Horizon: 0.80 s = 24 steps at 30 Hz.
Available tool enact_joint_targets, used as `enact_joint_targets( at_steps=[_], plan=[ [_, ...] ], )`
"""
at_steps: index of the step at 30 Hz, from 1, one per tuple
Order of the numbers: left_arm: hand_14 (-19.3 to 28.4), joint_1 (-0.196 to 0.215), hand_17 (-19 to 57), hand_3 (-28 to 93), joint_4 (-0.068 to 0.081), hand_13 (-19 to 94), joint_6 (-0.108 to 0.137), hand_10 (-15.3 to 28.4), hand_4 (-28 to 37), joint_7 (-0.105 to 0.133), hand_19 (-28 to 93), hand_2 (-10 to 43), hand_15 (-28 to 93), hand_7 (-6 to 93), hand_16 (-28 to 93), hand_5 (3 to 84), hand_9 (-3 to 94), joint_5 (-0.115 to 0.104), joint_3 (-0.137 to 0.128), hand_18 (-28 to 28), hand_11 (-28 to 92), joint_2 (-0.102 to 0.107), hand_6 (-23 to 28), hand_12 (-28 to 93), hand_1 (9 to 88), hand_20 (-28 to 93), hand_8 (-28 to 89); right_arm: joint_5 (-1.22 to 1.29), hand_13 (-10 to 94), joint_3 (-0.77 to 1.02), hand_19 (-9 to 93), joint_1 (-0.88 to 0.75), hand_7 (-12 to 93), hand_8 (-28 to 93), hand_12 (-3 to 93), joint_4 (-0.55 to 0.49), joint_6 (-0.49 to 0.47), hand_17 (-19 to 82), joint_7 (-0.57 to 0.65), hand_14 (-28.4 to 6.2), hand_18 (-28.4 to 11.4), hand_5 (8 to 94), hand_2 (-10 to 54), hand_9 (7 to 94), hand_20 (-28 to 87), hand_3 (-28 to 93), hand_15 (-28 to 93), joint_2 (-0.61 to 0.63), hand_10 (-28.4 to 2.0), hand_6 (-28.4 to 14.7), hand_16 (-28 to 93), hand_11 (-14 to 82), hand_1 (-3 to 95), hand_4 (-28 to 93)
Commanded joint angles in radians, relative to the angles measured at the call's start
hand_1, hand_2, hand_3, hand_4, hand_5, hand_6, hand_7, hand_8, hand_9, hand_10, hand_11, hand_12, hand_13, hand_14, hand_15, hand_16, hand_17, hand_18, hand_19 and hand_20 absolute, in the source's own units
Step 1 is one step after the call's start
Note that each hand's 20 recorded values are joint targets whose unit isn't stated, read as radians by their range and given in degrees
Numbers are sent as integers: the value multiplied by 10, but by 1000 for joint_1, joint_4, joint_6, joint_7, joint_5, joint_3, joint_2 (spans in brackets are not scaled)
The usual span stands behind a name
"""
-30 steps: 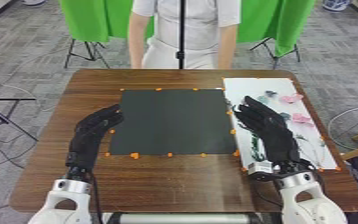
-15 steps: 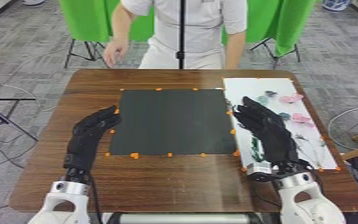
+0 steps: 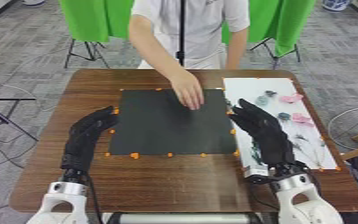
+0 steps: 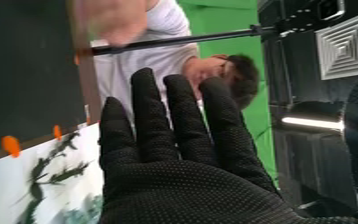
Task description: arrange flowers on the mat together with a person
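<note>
- Mat (image 3: 158, 125): dark, square, bordered with orange tabs (image 3: 135, 155); lies mid-table (image 3: 189, 185), nearer the far edge than the near one.
- Sheet (image 3: 239, 90): white, long, set along the table's right edge, its far end by the far right corner.
- Flowers (image 3: 291, 98): pink blooms, blue-green blooms (image 3: 262, 100) and thin stems (image 3: 313, 146), all seen on the sheet; pink ones nearest the table's right edge.
- Sprig (image 4: 35, 192): dark, leafy, on the sheet beside the mat.
- Left hand (image 3: 86, 131): beside the mat on the side of the table's left edge; fingers partly curled, nothing held.
- Right hand (image 3: 262, 127): above the sheet's mat side; fingers straight and slightly spread, nothing held.
- Person's hand (image 3: 187, 91): newly arrived from beyond the table's far edge, now over the mat's far half, fingers downward; contact, or anything in its grasp, cannot be told.
- Change: that reach is the chief one; the robot's hands have barely shifted.
- Judgement: arranging seems at its start; the person is perhaps indicating or placing. Best that the right hand wait for that arm to clear, then lift a flower gently; stems look easily crushed.
</note>
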Motion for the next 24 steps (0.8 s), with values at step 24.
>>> enact_joint_targets(
  at_steps=[24],
  plan=[
    [168, 33, 36, 624, -14, 363, 19, 121, -165, -17, 112, -71, 202, 172, 50, 494, 464, -5, -1, 145, 205, 1, 14, 151, 315, 225, -74, -8, 359, 9, 18, -2, 65, -74, 140, -10, 5, 171, 21, -157, -105, 406, -85, 417, 215, 760, 103, -4, -154, -62, 199, 45, 147, -191]
  ],
)
